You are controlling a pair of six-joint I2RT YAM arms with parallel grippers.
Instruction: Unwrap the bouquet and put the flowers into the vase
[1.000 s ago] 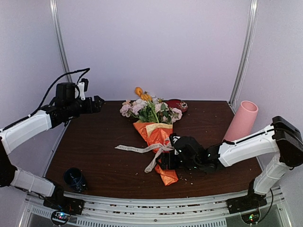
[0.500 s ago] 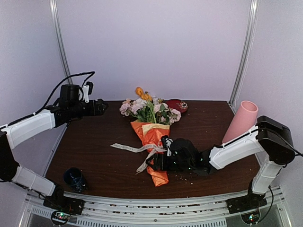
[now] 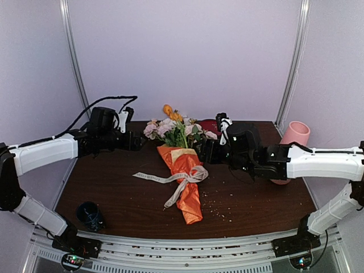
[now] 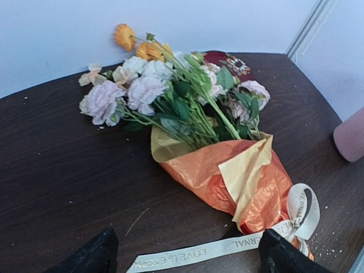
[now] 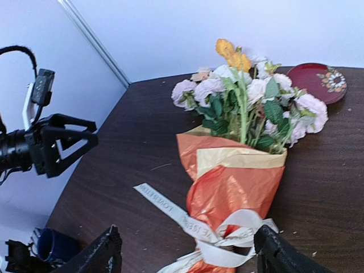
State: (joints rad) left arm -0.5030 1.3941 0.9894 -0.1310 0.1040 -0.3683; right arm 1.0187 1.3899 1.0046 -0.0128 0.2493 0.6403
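Note:
The bouquet [image 3: 185, 173] lies flat in the middle of the table, its orange and tan paper [image 4: 227, 170] still wrapped and tied with a cream ribbon [image 5: 227, 242]. Its flowers [image 3: 179, 132] point toward the back wall. My left gripper [image 3: 136, 141] hovers open to the left of the blooms, holding nothing. My right gripper [image 3: 201, 151] hovers open just right of the paper's mouth, also holding nothing. The ribbon's printed tail [image 4: 187, 257] lies flat on the table. The pink vase [image 3: 296, 134] stands at the far right, partly behind the right arm.
A dark red dish [image 3: 211, 124] sits behind the flowers near the back edge. A small dark blue cup [image 3: 90, 215] stands at the front left corner. Small crumbs lie scattered on the brown table [image 3: 256, 199] right of the bouquet's stem end.
My right gripper rose off the bouquet's lower end and moved back to beside the paper's mouth. The left gripper travelled right toward the flowers. The bouquet's stem end shifted slightly left.

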